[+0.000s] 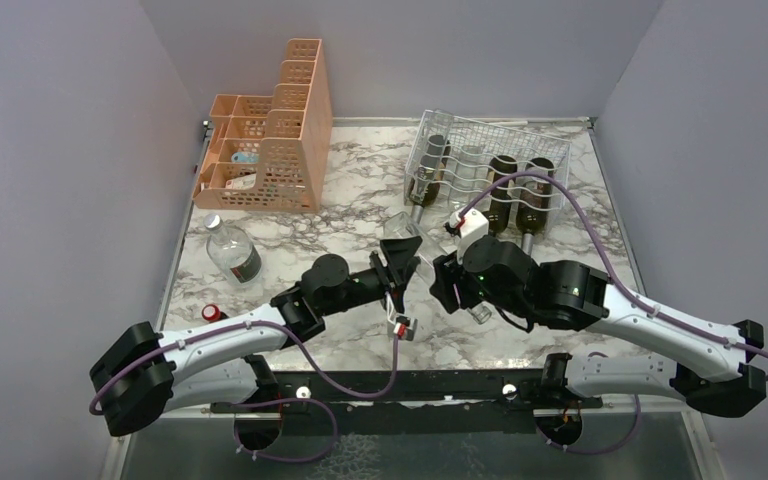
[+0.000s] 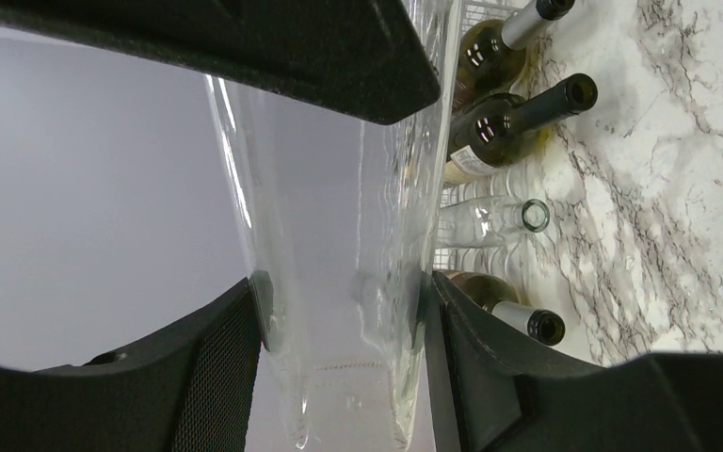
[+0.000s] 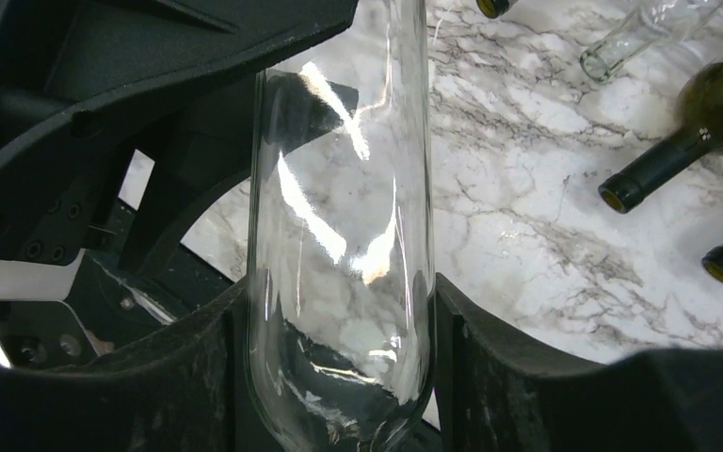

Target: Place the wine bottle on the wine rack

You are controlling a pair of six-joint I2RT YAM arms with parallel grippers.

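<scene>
A clear glass wine bottle (image 1: 400, 230) hangs tilted above the table's middle, held by both grippers. My left gripper (image 1: 405, 263) is shut on its body, and the glass fills the space between the pads in the left wrist view (image 2: 344, 311). My right gripper (image 1: 448, 282) is shut on the same bottle, as the right wrist view (image 3: 339, 320) shows. The silvery wire wine rack (image 1: 490, 150) stands at the back right, beyond both grippers. It holds several bottles, among them two dark green ones (image 1: 502, 190) and a clear one (image 2: 490, 221).
A peach perforated organizer (image 1: 270, 130) stands at the back left. A plastic water bottle (image 1: 232, 255) stands on the left of the marble table (image 1: 360, 190), with a small red-capped item (image 1: 211, 312) near the left arm. Bottle necks (image 3: 650, 169) stick out of the rack's front.
</scene>
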